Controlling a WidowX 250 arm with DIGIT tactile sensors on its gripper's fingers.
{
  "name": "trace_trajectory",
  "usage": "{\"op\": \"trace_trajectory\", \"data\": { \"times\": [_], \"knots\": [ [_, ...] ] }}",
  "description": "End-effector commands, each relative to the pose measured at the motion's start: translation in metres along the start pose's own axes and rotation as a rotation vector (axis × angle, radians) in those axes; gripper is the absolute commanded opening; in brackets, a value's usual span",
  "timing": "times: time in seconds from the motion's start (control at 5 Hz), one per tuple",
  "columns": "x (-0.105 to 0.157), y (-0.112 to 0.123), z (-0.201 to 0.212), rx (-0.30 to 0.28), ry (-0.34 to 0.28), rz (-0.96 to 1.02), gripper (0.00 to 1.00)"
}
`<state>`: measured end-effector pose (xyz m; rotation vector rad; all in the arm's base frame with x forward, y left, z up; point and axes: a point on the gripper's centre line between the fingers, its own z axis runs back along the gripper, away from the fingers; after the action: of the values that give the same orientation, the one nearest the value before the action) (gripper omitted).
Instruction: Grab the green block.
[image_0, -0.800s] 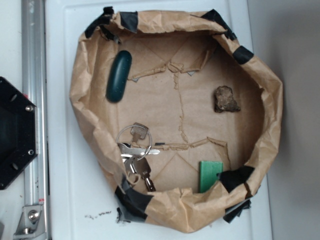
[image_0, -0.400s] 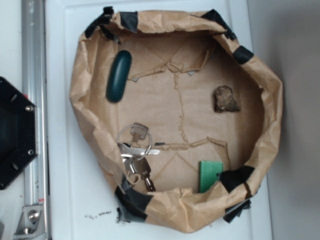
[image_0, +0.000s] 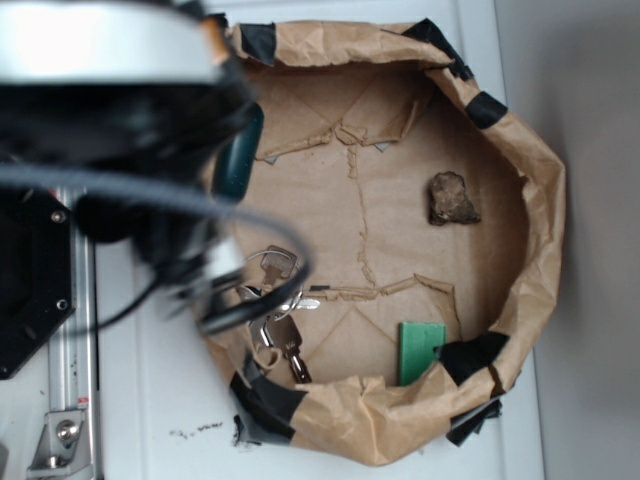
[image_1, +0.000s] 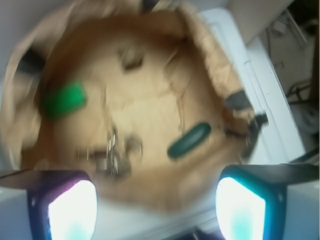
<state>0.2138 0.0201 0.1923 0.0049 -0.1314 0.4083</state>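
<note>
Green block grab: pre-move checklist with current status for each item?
1. Target located: green block lies on the bag floor against the paper bag's wall: ok.
2. Top of block uncovered: ok.
3. Lookalike apart: dark teal oblong lies far from the block: ok.
4. Keys and rock not touching the block: ok.
5. Gripper open, nothing between its fingers: ok.
6. Gripper over the block: not ok; it is near the bag's opposite side.
</note>
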Motion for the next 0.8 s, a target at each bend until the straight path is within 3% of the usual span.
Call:
{"op": "trace_trajectory", "data": {
  "times": [0.0, 0.2, 0.6],
  "knots": [
    [0.046, -0.037, -0.059, 0.038, -0.063, 0.45, 1.0],
    [0.051, -0.079, -0.081, -0.032, 0.011, 0.468, 1.0],
    [0.051, -0.079, -0.081, -0.032, 0.011, 0.468, 1.0]
  ]
}}
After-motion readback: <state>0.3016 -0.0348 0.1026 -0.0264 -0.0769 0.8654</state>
